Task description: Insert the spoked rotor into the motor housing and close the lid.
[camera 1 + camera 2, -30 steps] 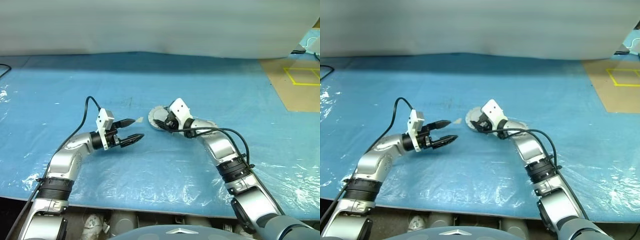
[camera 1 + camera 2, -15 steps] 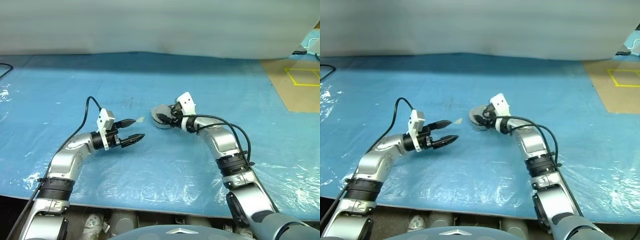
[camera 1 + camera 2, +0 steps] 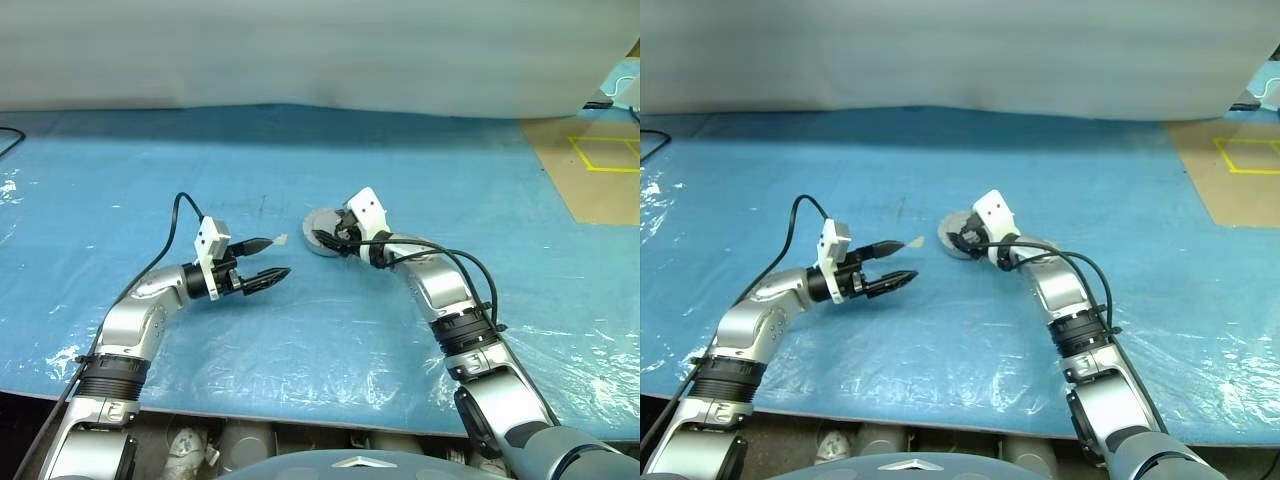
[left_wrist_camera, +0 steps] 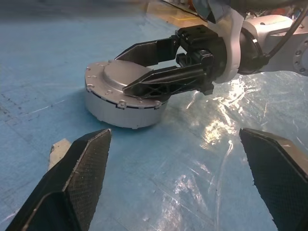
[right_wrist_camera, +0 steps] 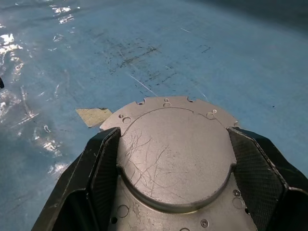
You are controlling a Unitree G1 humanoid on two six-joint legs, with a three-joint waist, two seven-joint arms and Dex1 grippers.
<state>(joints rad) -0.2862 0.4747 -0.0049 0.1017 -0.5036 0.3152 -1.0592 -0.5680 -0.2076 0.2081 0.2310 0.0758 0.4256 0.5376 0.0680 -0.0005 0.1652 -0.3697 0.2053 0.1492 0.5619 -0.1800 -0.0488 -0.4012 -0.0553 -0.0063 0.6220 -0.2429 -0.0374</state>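
1. Blue sheet (image 3: 420,150) covered my table; the housing (image 4: 120,108) sat mid-sheet, lid (image 5: 173,154) already on.
2. My right gripper (image 4: 144,67) straddled the lid, fingers either side, apparently gripping it.
3. My left gripper (image 3: 272,257) hung spread, empty, nearby.

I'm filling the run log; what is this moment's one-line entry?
lid: on motor housing | right tool: fingers straddle lid | left tool: open, empty, apart from housing
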